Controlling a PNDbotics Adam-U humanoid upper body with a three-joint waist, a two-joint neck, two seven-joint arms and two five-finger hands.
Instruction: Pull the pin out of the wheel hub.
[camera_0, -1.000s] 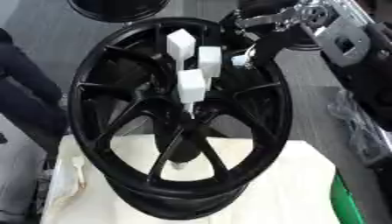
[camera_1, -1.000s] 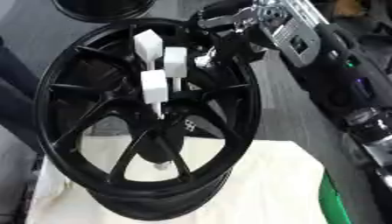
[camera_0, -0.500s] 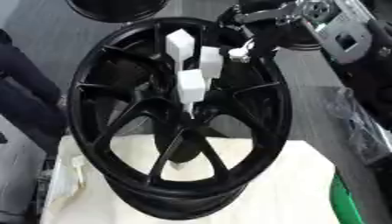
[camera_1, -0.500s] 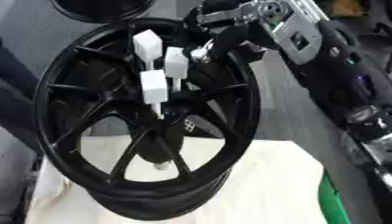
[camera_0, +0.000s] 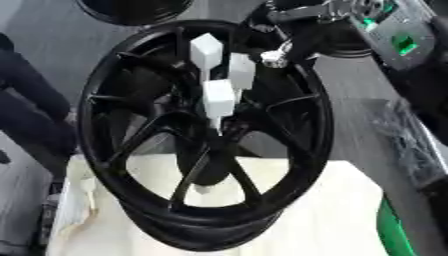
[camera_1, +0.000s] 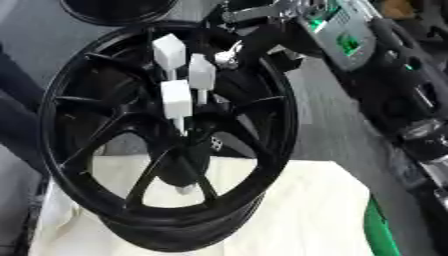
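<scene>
Flat on a cream cloth (camera_0: 350, 210), the black wheel hub (camera_0: 206, 135) carries three white block-headed pins (camera_0: 219, 97) standing out from its centre toward twelve o'clock. At about one o'clock the right hand (camera_0: 293, 30) reaches in over the rim, its dark fingers (camera_1: 254, 37) curled just beside the pins; whether they grasp one I cannot tell.

Both eyes look steeply down from the head, close over the black wheel (camera_0: 206, 135) filling the frame. The right eye view sits slightly rightward, showing more of the arm at upper right; both share wheel and cream cloth (camera_1: 297, 210).
</scene>
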